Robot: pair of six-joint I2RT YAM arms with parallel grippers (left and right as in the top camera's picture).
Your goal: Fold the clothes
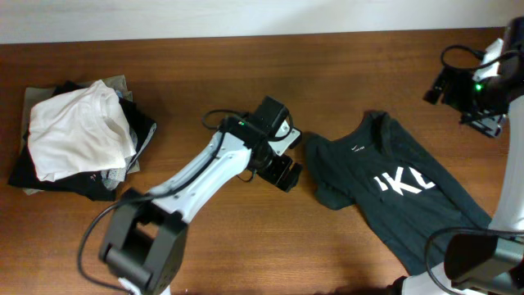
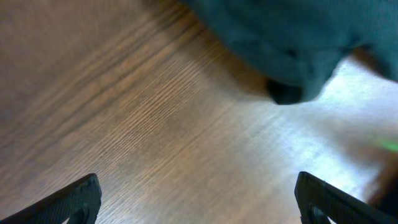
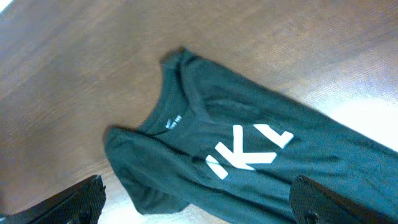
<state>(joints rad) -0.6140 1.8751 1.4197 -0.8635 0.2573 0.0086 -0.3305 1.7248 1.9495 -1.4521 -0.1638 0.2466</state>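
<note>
— Two hands are in view; how do they stand?

— Both gape wide and hold nothing. The left hand (image 1: pixel 286 173) sits low near the middle of the tabletop (image 1: pixel 246 74). In its wrist view its fingers (image 2: pixel 78 198) show at the two bottom corners, with only bare wood grain between them.

— Does it touch the T-shirt?

— No contact shows. The dark charcoal T-shirt (image 1: pixel 393 197) lies just beside it, on its right. A rumpled sleeve edge is the nearest part, ahead of the fingers, with a strip of wood between.

— And the right hand?

— The right hand (image 3: pixel 199 202) is held up off the tabletop by the far right edge, spread just as wide. Its dark fingertips (image 3: pixel 314 196) sit at the lower corners of its wrist view, the shirt below them, untouched.

— How does the shirt lie?

— Chest up on the right half of the tabletop, on a slant. The collar points toward the far side and the body runs toward the near right corner. The white letters (image 1: pixel 403 182) show on the chest.

— Anything else?

— At the far left, well apart, a crumpled white shirt (image 1: pixel 78 131) tops a stack of dark garments (image 1: pixel 49 176).
</note>
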